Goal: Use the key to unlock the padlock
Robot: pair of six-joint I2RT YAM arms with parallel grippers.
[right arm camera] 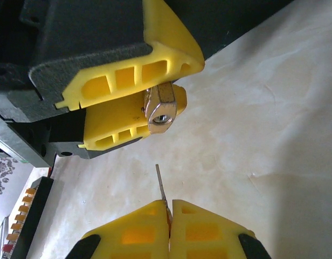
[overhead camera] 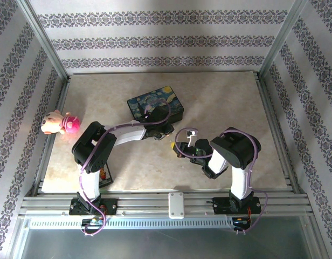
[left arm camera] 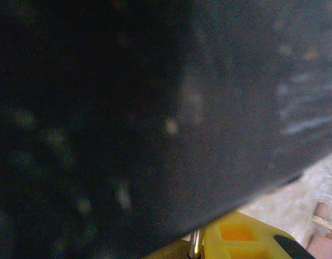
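Pale counter [overhead camera: 236, 108], starry box [overhead camera: 155, 103] upper-middle of the overhead shot. Upper left of the right wrist view: left pincer [right arm camera: 181, 82] clamped on the padlock [right arm camera: 161, 110], keyhole facing down-frame. Bottom edge — right pincer [right arm camera: 170, 216] squeezed shut on the key [right arm camera: 161, 183], blade up, apart from the keyhole. Could easily skid off the brass — thin blade, tiny slot, slightly off-line.

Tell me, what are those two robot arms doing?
They're trying to open a tiny padlock. The left gripper pinches the padlock just in front of the dark starry box. The right gripper is shut on a thin key, aimed at the padlock. The key isn't in the lock yet; there's a gap between them.
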